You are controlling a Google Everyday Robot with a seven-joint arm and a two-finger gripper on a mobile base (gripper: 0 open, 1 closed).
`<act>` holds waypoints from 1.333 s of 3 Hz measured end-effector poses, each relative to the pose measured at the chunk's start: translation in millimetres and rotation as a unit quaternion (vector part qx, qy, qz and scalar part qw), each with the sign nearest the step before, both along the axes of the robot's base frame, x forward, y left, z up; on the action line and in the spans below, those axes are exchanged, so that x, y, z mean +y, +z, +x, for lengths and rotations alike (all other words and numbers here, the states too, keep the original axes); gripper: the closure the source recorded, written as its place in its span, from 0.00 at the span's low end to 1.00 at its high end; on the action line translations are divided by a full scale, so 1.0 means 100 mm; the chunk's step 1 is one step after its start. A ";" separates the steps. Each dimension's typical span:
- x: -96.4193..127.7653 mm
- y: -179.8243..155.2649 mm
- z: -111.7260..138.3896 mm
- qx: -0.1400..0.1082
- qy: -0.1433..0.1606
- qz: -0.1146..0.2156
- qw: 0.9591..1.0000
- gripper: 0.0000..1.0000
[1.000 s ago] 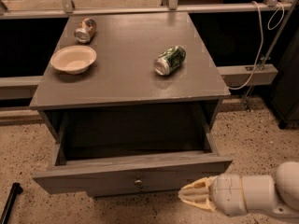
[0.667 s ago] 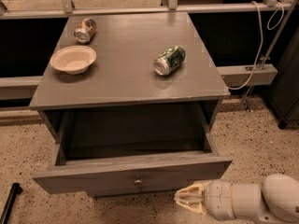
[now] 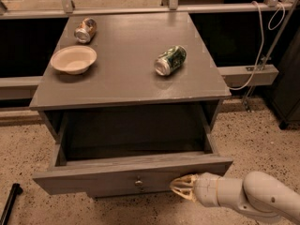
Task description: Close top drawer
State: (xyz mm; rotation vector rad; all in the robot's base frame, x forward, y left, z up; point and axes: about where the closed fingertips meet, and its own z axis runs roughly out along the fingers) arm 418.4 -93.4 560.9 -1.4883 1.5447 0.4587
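A: Cans, count?

B: Two. One green can (image 3: 170, 60), one brownish can (image 3: 85, 30), both lying on their sides.

A: Bowls?

B: One bowl (image 3: 73, 59), pale.

A: Furniture?

B: One grey cabinet (image 3: 126, 81). One top drawer (image 3: 93, 178) standing open, with a single metal knob (image 3: 138, 182) on its front. Part of one more grey front shows below it; no further count possible from here.

A: Robot parts?

B: One arm, one gripper (image 3: 183, 187), at the lower right, right against the drawer front just beside the knob.

A: Anything else?

B: One white cable (image 3: 255, 55) hanging at the right, one black rod (image 3: 9, 204) on the floor at the lower left.
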 end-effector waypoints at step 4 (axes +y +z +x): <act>0.15 -0.04 0.75 -0.019 -0.021 0.016 0.999 1.00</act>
